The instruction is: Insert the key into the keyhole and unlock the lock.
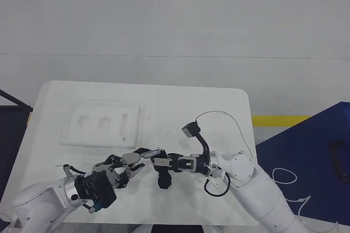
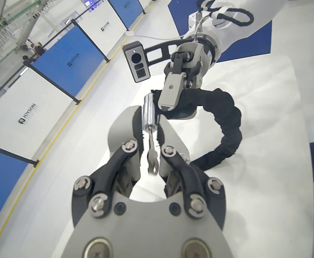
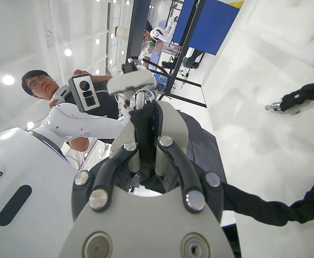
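Steel key (image 2: 152, 159) sits between the left gripper's jaws, which are opening and clear of it on both sides. The bow end points back toward the wrist. The key runs in line with the lock's chrome cylinder (image 2: 149, 111) and meets its flanged face. Whether the blade is fully seated I cannot tell, because the pads crowd the joint.

Just past the cylinder, the right gripper (image 3: 146, 124) is clamped tight on the lock (image 3: 144, 146) where its black fabric sleeve begins. It holds the cylinder nose-to-nose with the left gripper, and both are raised above the table (image 1: 192, 105) near its front edge. The sleeved chain (image 2: 232, 119) droops from that grip in a loop onto the tabletop.

Farther back on the left side lies a foam tray (image 1: 99, 123), white with shallow recesses, well apart from the work.

Judgement: the insertion step is over, and the turn is already made. The next move calls for backing the left gripper away, leaving the key in the lock. Sideways load would likely bind the key or make it slip.
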You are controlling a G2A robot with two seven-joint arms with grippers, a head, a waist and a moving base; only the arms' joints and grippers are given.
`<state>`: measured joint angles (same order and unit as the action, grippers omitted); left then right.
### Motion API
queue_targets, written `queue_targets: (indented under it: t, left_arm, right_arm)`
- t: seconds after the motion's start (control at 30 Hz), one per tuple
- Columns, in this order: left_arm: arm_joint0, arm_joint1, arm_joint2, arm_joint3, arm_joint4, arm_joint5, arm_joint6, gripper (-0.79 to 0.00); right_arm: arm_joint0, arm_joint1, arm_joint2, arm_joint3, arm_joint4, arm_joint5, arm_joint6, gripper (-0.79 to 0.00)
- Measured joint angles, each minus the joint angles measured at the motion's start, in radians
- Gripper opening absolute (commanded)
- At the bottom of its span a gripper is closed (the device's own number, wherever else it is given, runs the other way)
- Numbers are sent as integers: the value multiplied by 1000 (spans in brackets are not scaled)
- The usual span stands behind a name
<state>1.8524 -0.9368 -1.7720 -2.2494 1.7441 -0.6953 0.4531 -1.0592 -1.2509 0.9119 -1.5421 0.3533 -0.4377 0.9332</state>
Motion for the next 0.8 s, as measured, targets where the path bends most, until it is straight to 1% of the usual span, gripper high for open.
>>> queue_targets:
  t: [0.1,0.2,0.27,0.33,0.37,0.47,0.53,0.57,0.67,0.73,0.8]
  left_arm:
    - [24,0,-71,21,-38,12,61,0]
    - [48,-2,-160,73,-154,-10,121,0]
    - [55,-7,-226,133,-273,-3,123,0]
    - [58,-12,-267,188,-398,2,106,0]
    - [59,-15,-284,224,-492,-1,82,0]
    - [54,-18,-304,275,-707,-20,5,0]
    - [50,-18,-307,276,-785,-22,-43,0]
    - [48,-18,-309,273,-809,-25,-63,0]
    - [48,-18,-309,271,-812,-26,-65,0]
    - [48,-18,-309,271,-810,-26,-64,0]
    - [48,-18,-309,271,-810,-26,-64,0]
  right_arm:
    - [-8,3,9,-6,-30,11,-15,-785]
    - [-16,7,22,-9,-36,19,-16,-785]
    - [-21,9,31,-9,-37,24,-16,-785]
    - [-23,11,37,-5,-42,32,-17,-785]
    - [-24,12,40,-3,-48,36,-20,-785]
    - [-26,12,38,0,-53,42,-24,-785]
    - [-25,11,35,3,-58,47,-25,-785]
    - [-24,11,33,6,-60,50,-27,-785]
    - [-20,7,21,26,-57,74,-34,-785]
    - [-8,4,7,55,-55,118,-40,-785]
    - [16,-3,-16,99,-76,184,-57,-785]
